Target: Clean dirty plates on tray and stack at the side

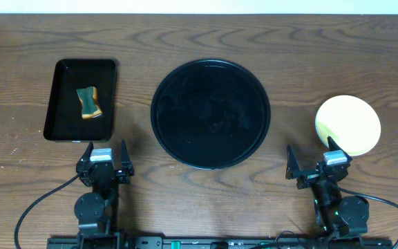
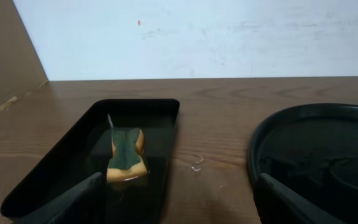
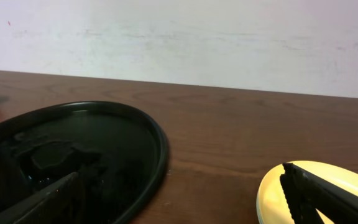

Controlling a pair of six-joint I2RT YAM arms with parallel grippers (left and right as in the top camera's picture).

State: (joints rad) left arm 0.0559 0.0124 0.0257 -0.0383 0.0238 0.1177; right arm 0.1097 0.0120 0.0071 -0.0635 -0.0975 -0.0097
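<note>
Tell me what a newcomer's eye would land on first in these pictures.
The large round black tray dominates the middle of the table, glossy and holding no plates. To its right, a pale yellow plate stands out brightly against the dark wood, just ahead of the right end effector. On the left, a green-and-tan sponge lies in a smaller rectangular black tray.

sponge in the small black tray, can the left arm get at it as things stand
Probably yes. The sponge lies uncovered in the rectangular tray just ahead of the open left gripper, with nothing between them.
</note>
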